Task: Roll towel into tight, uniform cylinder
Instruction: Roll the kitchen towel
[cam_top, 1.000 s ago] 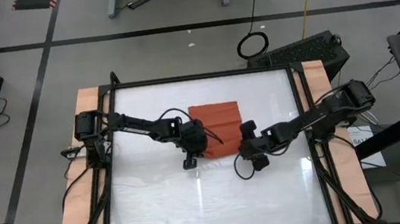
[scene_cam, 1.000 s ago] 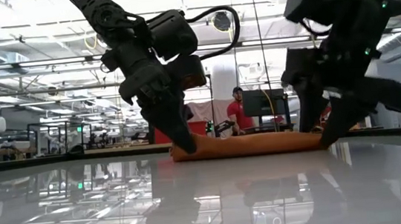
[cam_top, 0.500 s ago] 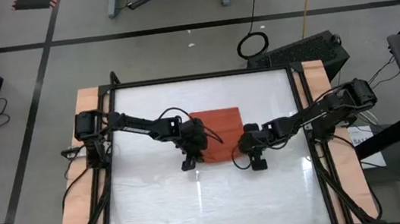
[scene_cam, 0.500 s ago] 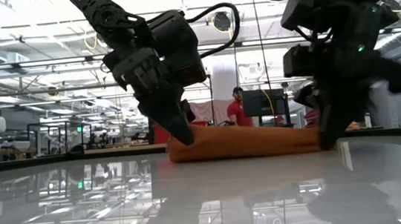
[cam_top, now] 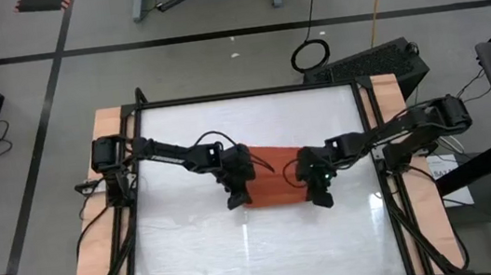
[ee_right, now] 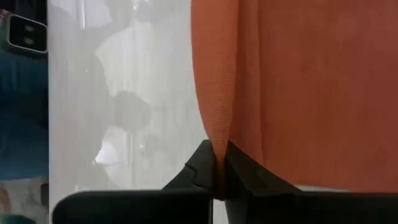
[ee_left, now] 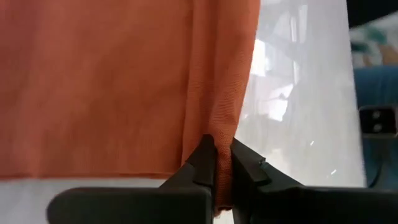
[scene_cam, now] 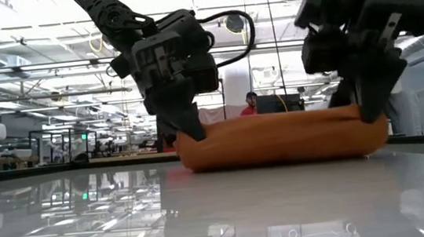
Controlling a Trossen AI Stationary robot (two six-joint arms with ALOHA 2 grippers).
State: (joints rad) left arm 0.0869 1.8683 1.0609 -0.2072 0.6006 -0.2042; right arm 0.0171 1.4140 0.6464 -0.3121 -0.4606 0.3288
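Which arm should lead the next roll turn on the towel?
Neither clearly. Left end effector and right end effector each pinch one end of the towel; likely move together.

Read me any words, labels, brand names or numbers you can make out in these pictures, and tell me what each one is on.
None can be read.
The rust-orange thin cloth towel: plain, no label or print showing.
The white glossy tabletop: no markings.
Both dark robot arms: no legible lettering.
Background room in the low view: any signs are too blurred to read.

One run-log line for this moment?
left gripper: shut on towel edge | right gripper: shut on opposite edge | towel: folded, not rolled
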